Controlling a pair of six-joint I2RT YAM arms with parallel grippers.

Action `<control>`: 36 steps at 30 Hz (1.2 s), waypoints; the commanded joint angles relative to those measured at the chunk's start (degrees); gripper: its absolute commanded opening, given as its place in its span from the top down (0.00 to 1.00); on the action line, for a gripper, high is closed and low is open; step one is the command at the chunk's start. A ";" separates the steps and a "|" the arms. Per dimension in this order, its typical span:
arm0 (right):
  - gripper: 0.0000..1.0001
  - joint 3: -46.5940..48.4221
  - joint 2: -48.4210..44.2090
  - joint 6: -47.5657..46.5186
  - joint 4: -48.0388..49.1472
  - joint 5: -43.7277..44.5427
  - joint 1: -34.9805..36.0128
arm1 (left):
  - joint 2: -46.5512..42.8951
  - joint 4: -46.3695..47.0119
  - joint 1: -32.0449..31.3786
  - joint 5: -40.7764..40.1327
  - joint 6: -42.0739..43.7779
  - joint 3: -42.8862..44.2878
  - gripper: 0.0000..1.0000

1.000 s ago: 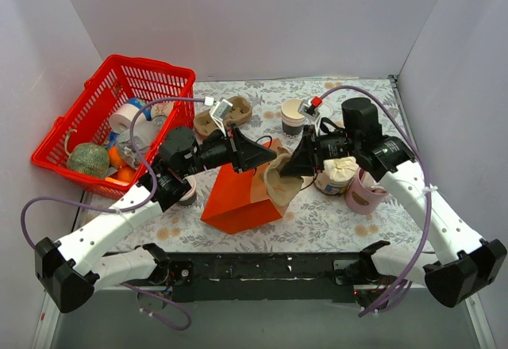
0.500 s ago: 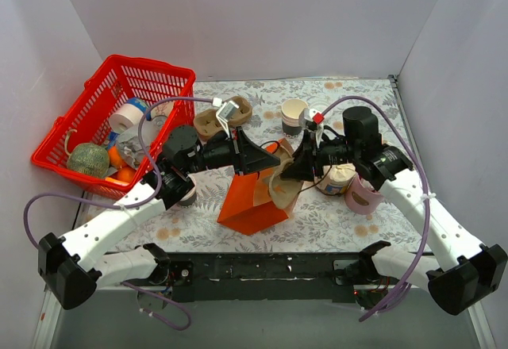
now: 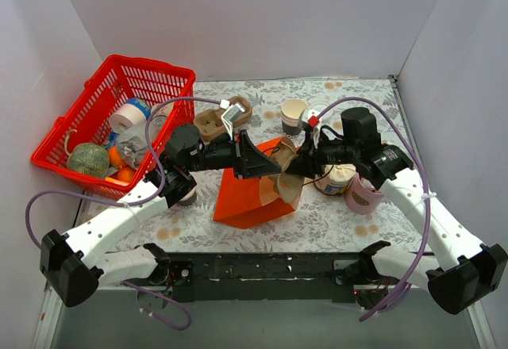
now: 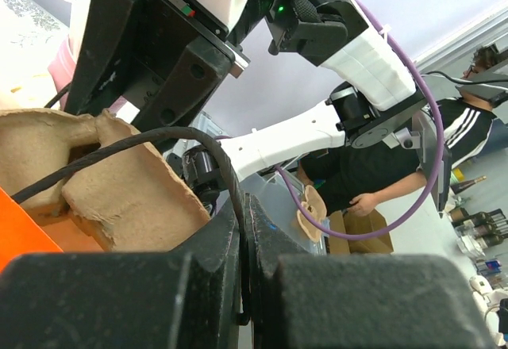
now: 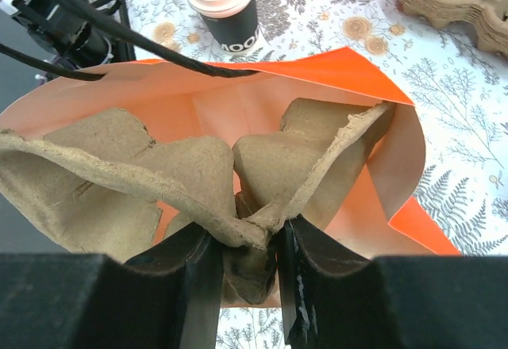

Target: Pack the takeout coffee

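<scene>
Closest to the right wrist camera, the right gripper (image 5: 244, 238) pinches the lower ridge of a moulded pulp cup carrier (image 5: 159, 178), which sits tilted, partly inside the mouth of the orange paper bag (image 5: 397, 159). Just past it, toward twelve o'clock, the bag's black cord handle (image 5: 171, 54) runs taut across the opening. The left gripper (image 4: 242, 206) has its fingers pressed together on that cord, holding the mouth up. Beyond the bag's far lip, at about twelve o'clock on the flowered table, the takeout coffee (image 5: 226, 12) stands upright with its white lid on, apart from the bag and not yet packed. Farther off at two o'clock lies a second pulp carrier (image 5: 456, 4). To do this step well, I judge that the left arm should hold the handle high and steady so the mouth gapes. The right arm should feed the carrier in one corner first, clear of the cord, and level it with the wells facing up. It should let go only once the carrier rests flat on the bag's floor, because a crooked tray could tip the coffee later.
</scene>
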 commanded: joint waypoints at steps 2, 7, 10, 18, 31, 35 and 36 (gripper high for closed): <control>0.64 1.70 -0.52 3.07 2.41 6.56 -0.16 | -1.01 1.59 0.44 3.16 -1.56 -0.25 1.00; 0.64 3.02 0.45 10.18 2.06 10.35 -0.25 | -0.67 1.15 0.79 3.07 -1.56 -0.25 1.00; 0.64 4.51 1.41 12.93 1.10 10.79 -0.52 | 0.04 1.41 0.97 3.42 -2.35 -0.34 1.00; 0.63 6.62 0.54 15.91 1.89 10.44 -1.13 | 0.83 1.41 1.93 4.47 -2.97 -0.25 1.00; 0.62 3.47 -0.25 5.73 0.39 19.50 -0.44 | 2.06 7.57 2.55 9.13 -8.77 0.28 1.00; 0.61 1.36 -2.45 0.37 1.18 21.14 3.08 | 3.64 7.48 3.16 8.96 -9.38 2.12 1.00; 0.60 1.18 -2.45 -2.17 0.66 22.64 5.18 | 4.17 8.09 3.34 9.13 -9.74 2.47 1.00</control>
